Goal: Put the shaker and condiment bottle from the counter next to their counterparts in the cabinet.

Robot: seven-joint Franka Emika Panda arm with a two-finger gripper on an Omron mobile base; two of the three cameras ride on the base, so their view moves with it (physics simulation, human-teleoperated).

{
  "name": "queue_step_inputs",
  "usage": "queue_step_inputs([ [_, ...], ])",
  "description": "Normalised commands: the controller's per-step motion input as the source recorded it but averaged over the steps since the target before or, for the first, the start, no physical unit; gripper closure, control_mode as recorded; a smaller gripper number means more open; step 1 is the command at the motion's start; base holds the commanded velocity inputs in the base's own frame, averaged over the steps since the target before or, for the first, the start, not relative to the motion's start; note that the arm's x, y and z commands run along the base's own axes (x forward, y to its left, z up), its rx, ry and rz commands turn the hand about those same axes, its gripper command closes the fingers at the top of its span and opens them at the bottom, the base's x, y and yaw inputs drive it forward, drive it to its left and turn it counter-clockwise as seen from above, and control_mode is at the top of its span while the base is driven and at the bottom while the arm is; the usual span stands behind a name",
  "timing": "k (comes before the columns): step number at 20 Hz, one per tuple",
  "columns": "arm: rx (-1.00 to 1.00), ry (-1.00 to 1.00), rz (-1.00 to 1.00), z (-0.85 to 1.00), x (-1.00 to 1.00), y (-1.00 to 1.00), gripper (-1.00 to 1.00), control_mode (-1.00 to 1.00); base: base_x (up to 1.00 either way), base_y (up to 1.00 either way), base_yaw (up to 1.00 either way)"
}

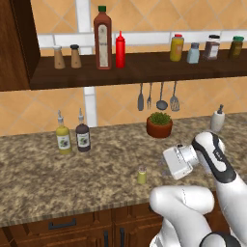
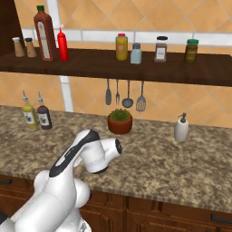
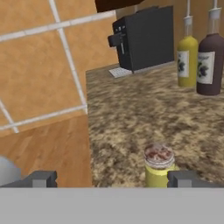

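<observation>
Speckled granite counter (image 1: 43, 178) runs below the dark cabinet (image 1: 144, 67), where the red condiment bottle (image 1: 120, 50) already stands beside the tall labelled bottle (image 1: 102, 38), just right of the 2 brown shakers (image 1: 66, 57). The shaker (image 1: 142, 175) stands upright on the counter near its front edge, just left of my hand. In the hand view my gripper (image 3: 113, 179) is spread wide and holds nothing, and the shaker (image 3: 159, 165) sits off-centre, against the right fingertip (image 3: 186, 178), so I judge I must shift that way before closing.
</observation>
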Motion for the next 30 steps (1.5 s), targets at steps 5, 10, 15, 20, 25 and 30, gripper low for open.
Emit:
queue_step_inputs([
  [5, 0.00, -0.01, 0.01, -0.18, 0.21, 0.02, -1.00, -1.00, 0.00, 0.00, 0.00],
  [10, -0.03, 0.00, 0.03, -0.44, 0.02, 0.13, -1.00, -1.00, 0.00, 0.00, 0.00],
  [15, -0.01, 0.00, 0.00, -0.33, 0.06, 0.20, -1.00, -1.00, 0.00, 0.00, 0.00],
  [20, 0.00, 0.00, 0.00, -0.34, 0.00, 0.24, -1.00, -1.00, 0.00, 0.00, 0.00],
  [25, 0.00, 0.00, 0.00, -0.29, 0.00, 0.19, -1.00, -1.00, 0.00, 0.00, 0.00],
  [30, 0.00, 0.00, 0.00, -0.15, 0.00, 0.10, -1.00, -1.00, 0.00, 0.00, 0.00],
])
